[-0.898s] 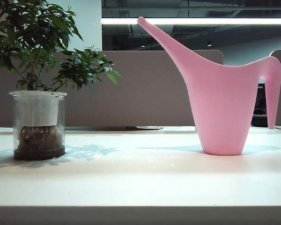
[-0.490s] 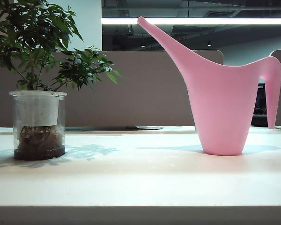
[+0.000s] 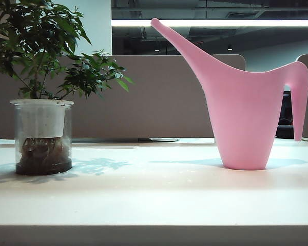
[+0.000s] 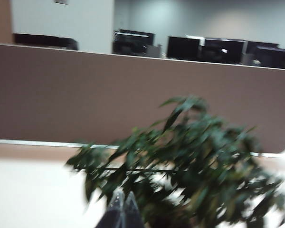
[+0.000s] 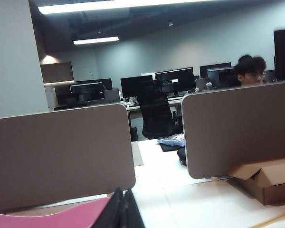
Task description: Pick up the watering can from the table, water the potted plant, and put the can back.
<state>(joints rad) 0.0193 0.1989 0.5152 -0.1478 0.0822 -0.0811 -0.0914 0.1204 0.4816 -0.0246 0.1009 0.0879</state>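
The pink watering can (image 3: 245, 115) stands upright on the white table (image 3: 154, 200) at the right, spout pointing up and left, handle drooping at the far right. The potted plant (image 3: 42, 136) sits at the left in a clear jar, leaves bushy above. Neither arm shows in the exterior view. In the left wrist view my left gripper (image 4: 123, 198) is shut and empty, its tips pressed together just in front of the plant's leaves (image 4: 190, 156). In the right wrist view my right gripper (image 5: 123, 195) is shut and empty, beside and above the can's pink top (image 5: 61, 216).
Brown partition panels (image 3: 159, 97) run along the table's far edge. A cardboard box (image 5: 266, 178) lies past the right side. Monitors, a chair and a seated person (image 5: 249, 71) are in the office behind.
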